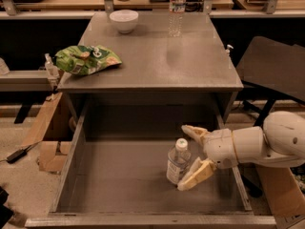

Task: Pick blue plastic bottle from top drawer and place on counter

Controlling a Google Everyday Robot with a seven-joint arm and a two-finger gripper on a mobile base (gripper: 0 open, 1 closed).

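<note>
Reaches into drawer [119, 180] with claw [187, 157] released, spread close beside upright bottle [175, 167] on its floor. Risks tipping it by nudging base with lower finger before closing.

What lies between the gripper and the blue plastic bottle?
Nothing. The camera view shows the open gripper at the right, fingers either side of the blue plastic bottle, with only bare top drawer floor in the gaps.
</note>
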